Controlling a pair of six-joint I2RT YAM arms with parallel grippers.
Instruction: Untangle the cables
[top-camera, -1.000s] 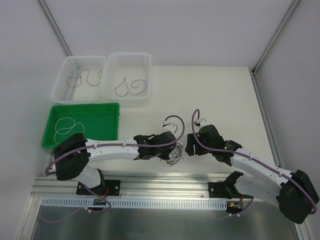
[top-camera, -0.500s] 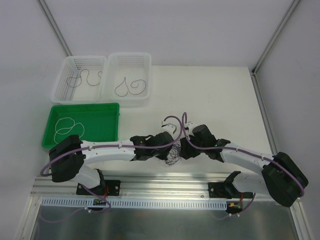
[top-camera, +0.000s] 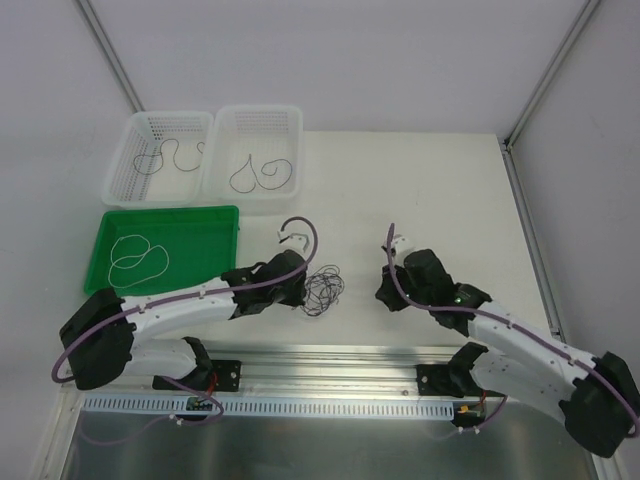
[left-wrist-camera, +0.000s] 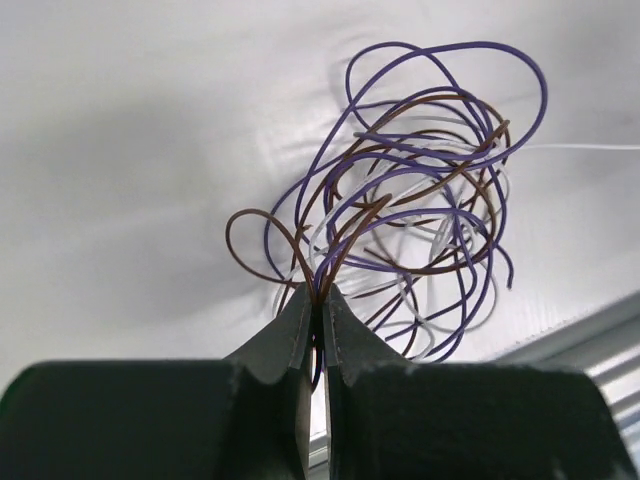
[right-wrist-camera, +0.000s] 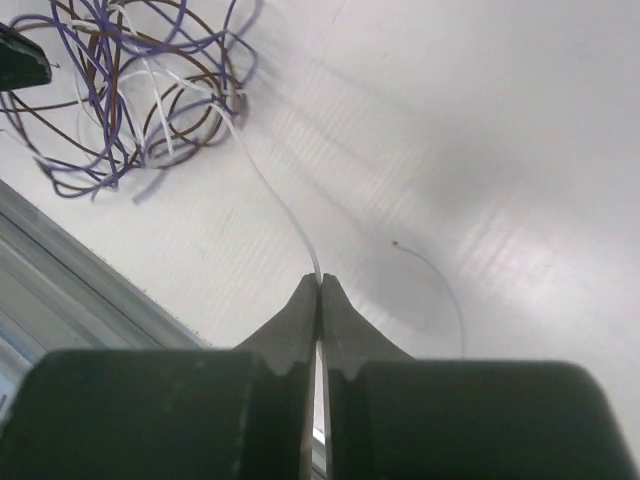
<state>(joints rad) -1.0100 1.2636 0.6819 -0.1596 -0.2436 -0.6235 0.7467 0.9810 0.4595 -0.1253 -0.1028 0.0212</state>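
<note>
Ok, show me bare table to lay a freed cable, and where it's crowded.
Free: the table right of the white baskets, out to its far right edge. Crowded: between the left gripper and right gripper, where the tangle lies and a white strand runs across.

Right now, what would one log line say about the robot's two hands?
left gripper: shut on cable tangle | right gripper: shut on white cable from tangle | tangle: knotted

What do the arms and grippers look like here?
The left arm and right arm have white link shells, black joint housings, black bases. A thick purple hose runs along each, looping off near the wrist. The left gripper and right gripper are black, two tapered wedge-shaped fingers.
</note>
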